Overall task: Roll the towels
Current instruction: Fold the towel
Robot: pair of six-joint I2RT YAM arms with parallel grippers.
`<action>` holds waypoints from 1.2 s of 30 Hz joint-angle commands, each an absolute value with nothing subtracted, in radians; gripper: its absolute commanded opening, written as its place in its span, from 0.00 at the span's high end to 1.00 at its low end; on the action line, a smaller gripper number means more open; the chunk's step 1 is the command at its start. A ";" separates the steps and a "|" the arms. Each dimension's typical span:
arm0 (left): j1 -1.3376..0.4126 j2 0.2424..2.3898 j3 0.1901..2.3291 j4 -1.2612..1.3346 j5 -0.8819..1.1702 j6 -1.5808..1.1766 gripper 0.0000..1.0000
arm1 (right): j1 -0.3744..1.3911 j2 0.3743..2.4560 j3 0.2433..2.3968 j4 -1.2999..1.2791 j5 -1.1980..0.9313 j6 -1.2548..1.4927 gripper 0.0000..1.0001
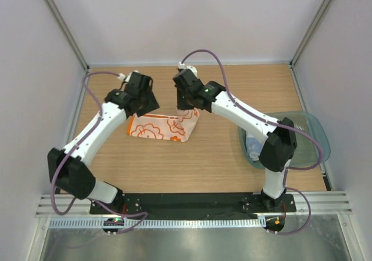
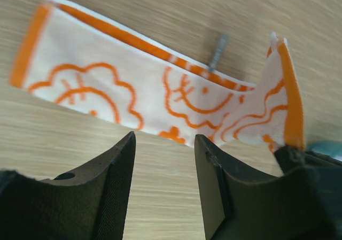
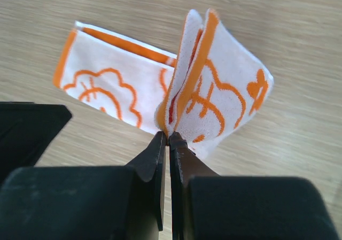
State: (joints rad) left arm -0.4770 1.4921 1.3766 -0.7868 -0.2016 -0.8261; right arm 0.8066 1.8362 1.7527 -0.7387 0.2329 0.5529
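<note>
On open tabletop, orange towel, right edge raised in right fingers

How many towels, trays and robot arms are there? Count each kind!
Towels: 2 (orange-patterned towel, pale blue towel)
Trays: 1 (teal tray)
Robot arms: 2 (left arm, right arm)
Total: 5

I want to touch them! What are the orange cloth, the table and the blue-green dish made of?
The orange-patterned towel looks like soft terry cloth: fuzzy surface, folds limply. The table looks like wood or wood-look laminate, matte, with straight grain lines. The tray seems smooth plastic: teal and see-through.
</note>
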 commanded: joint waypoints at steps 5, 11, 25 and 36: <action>-0.311 1.275 1.203 -0.946 -0.276 -0.692 0.49 | 0.867 1.968 1.982 -0.729 0.199 0.535 0.99; -0.298 1.183 1.123 -0.973 -0.327 -0.608 0.46 | 0.900 2.071 2.064 -0.669 0.178 0.560 0.99; -0.287 1.112 1.091 -1.003 -0.466 -0.545 0.39 | 0.974 2.289 2.292 -0.614 0.111 0.587 0.99; -0.279 1.097 1.081 -0.991 -0.480 -0.546 0.34 | 1.015 2.385 2.329 -0.531 0.043 0.621 0.99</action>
